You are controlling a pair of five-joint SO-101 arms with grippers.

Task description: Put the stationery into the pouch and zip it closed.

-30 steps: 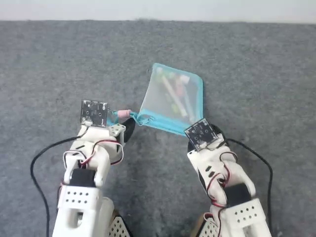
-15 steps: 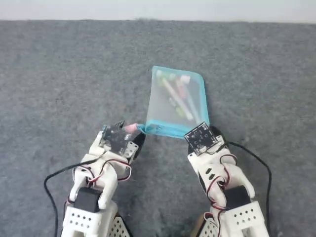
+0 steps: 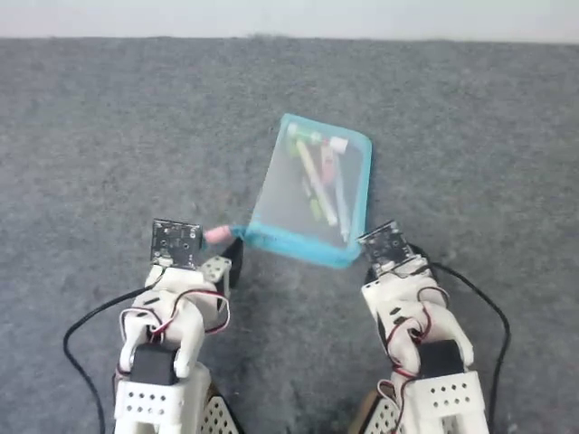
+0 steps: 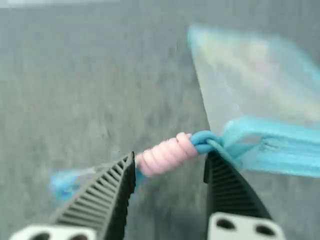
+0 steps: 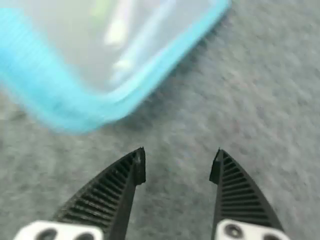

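The pouch (image 3: 298, 203) lay with its near edge raised off the grey table cover (image 3: 109, 136), near the middle and just beyond both arms. It was see-through with blue edging, and the pens (image 3: 318, 176) lay inside it. Its zipper edge (image 3: 289, 246) faced the arms, running from the left arm across to the right arm.

The left gripper (image 4: 170, 162) sat at the left end of that edge. Its jaws stood apart, clamping nothing. The pink zipper pull (image 4: 162, 156) lay crosswise in the gap, right at the fingertips (image 4: 127, 167), and a blue loop tied it to the corner of the pouch (image 4: 250, 75). The pull reached nearly from one fingertip to the other; whether either tip touched it could not be told. From above, the pull (image 3: 217, 235) stuck out sideways from the pouch's near left corner, just in front of the left arm's wrist.

The right gripper (image 5: 180, 157) was at the other end of the zipper edge. Its jaws were also spread and held nothing. The rounded blue corner of the pouch (image 5: 100, 60) lay just past the fingertips and off to one side, apart from them, with bare table cover between the two fingers.

Whether the zip was fully shut could not be told.
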